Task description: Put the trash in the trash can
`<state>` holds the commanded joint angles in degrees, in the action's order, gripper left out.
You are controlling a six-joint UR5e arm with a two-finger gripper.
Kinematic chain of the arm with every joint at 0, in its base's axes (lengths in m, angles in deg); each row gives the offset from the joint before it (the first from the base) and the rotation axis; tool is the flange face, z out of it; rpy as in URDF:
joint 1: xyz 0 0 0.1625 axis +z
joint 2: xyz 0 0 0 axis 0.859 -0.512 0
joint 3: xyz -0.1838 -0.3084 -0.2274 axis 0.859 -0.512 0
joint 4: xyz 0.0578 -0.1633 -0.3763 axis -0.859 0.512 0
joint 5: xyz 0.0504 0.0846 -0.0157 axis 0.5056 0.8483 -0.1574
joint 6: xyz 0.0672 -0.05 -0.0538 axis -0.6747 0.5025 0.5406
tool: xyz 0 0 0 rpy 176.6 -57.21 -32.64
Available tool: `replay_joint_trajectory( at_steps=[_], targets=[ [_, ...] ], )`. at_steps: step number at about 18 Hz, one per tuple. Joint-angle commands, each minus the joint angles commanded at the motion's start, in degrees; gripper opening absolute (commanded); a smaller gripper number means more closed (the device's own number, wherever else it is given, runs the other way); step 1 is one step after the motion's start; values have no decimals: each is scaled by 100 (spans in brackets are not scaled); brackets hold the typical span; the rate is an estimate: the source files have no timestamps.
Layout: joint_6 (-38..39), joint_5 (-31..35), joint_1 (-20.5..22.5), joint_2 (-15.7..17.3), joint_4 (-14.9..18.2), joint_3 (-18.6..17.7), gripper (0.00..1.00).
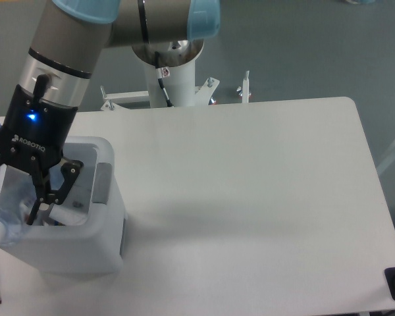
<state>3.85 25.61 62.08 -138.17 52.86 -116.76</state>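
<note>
Grey floor, white tabletop; we list from the left: clear bottle, being released by the tool, long axis slanting down-left, cap end past the trash can left rim, body over its opening; white carton partly visible inside, we judge.

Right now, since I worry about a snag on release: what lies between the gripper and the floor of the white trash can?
In the fixed camera view, the gripper releases the clear plastic bottle over the boxy white trash can; inside, only a patch of flat white carton shows.
</note>
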Motion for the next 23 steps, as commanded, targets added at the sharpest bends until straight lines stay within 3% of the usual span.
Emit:
replay_joint_trajectory(
  at_steps=[7,12,15,20,23],
  targets=[
    [0,17,439,-26,-35,281,100],
    [0,88,1028,-9,-106,343,100],
    [-113,666,1265,0,-105,369,100],
    [-939,1502,1652,0,-9,352,100],
    [-1641,1800,1793,9,254,334,100]
  ],
)
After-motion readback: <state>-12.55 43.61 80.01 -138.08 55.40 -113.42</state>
